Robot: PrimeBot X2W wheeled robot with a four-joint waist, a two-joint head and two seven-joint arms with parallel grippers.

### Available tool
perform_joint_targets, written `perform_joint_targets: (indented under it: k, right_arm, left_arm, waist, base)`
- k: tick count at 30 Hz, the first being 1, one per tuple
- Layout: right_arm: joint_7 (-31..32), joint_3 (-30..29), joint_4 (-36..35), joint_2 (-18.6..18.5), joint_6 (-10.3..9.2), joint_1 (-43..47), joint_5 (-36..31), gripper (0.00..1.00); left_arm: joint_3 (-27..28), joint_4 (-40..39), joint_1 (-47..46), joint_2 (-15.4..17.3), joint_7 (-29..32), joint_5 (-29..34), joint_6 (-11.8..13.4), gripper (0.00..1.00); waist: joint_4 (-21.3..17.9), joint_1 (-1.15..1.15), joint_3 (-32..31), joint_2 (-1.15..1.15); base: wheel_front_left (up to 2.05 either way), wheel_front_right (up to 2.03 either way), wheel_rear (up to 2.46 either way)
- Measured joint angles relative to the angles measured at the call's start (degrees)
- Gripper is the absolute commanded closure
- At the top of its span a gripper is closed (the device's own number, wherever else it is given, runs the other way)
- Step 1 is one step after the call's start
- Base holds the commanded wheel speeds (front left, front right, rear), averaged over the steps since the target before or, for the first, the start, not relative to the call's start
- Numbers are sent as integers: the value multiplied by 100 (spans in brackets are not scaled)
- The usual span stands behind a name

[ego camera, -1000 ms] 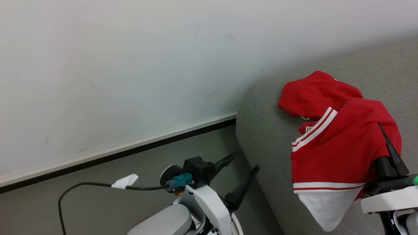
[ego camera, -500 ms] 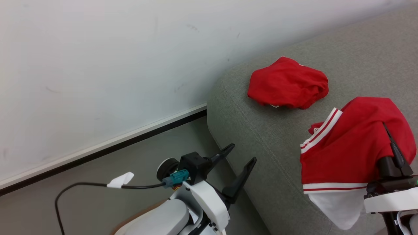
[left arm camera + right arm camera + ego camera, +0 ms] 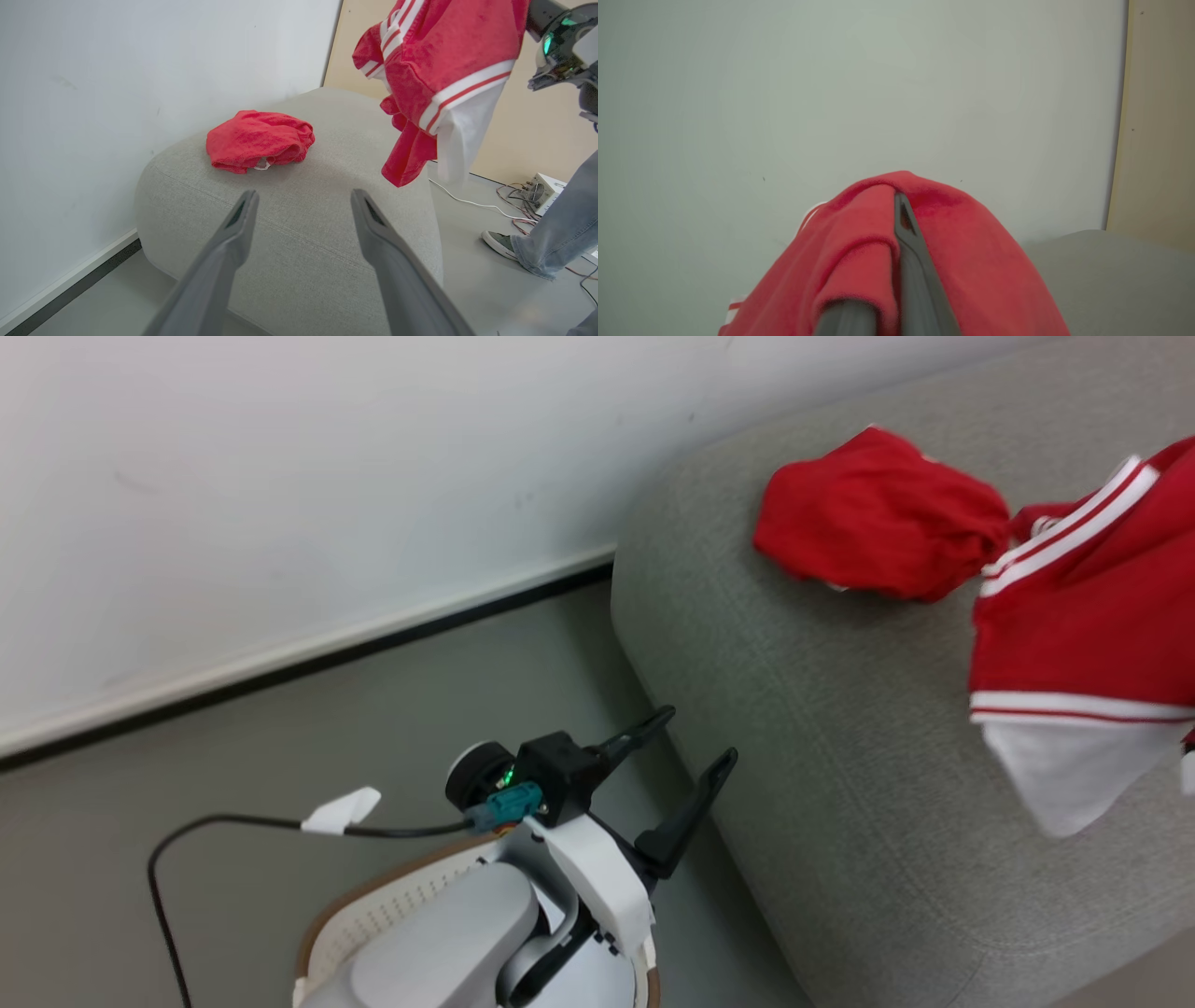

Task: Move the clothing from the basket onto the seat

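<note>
Head view: left tool (image 3: 698,737), spread empty, beside the seat (image 3: 822,756) bearing the plain red garment (image 3: 878,513), the basket (image 3: 401,907) newly in frame after a camera shift; left wrist view: striped garment (image 3: 434,70) hanging lengthwise above the seat, white end down; right wrist view: right tool (image 3: 899,201) clenched on it.

The seat (image 3: 840,756) is grey woven upholstery, matt, with a visibly coarse weave. The plain red garment (image 3: 878,518) is soft matt cloth, slightly napped. The striped garment (image 3: 1074,616) is like cloth with smoother white trim. The basket (image 3: 411,901) is smooth, perforated cream plastic. The left tool (image 3: 698,737) has dark matt fingers. The floor (image 3: 280,737) is smooth grey with a faint sheen.
</note>
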Motion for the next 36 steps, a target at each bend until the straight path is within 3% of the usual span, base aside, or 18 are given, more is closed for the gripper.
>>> perform_joint_targets:
  k: [8, 14, 21, 28, 30, 31, 32, 36]
  right_arm:
    - [0, -521, 420, -336, 0, -955, 434, 100]
    - [-1, -753, 1260, -770, 0, -1639, 445, 100]
    - [131, -361, 3061, -1325, 0, -2185, 389, 100]
    - [1209, 370, 4457, -1529, 0, -2423, 375, 100]
    - [1613, 612, 4577, -1496, 0, -2427, 566, 63]
    - [1727, 698, 4620, -1503, 0, -2427, 662, 36]
    - [1839, 776, 4655, -1525, 0, -2425, 747, 0]
    - [2287, 1191, 4680, -1617, 0, -2345, 1025, 0]
  left_arm:
    - [-12, -151, -419, 215, 259, 203, 10, 0]
    - [19, -274, -627, 238, 318, 237, 35, 0]
    - [16, -308, -765, 209, 300, 260, 69, 0]
    - [48, -230, -802, 210, 219, 290, 68, 0]
    - [78, -180, -793, 189, 179, 274, 64, 0]
    - [93, -151, -777, 174, 135, 236, 58, 0]
    - [101, -112, -753, 157, 124, 215, 32, 0]
    - [148, 46, -602, 53, 34, 159, 5, 0]
  waist:
    - [285, 1, 895, 0]
    - [569, 1, 1533, 0]
    - [1003, 1, 2045, 0]
    - [1374, 1, 2289, 0]
    - [1417, 1, 2241, 0]
    - [1426, 1, 2193, 0]
    - [1428, 1, 2131, 0]
    - [1405, 0, 1791, 0]
  base:
    - [0, 0, 0]
    - [0, 0, 0]
    - [0, 0, 0]
    - [0, 0, 0]
    - [0, 0, 0]
    - [0, 0, 0]
    - [0, 0, 0]
    - [0, 0, 0]
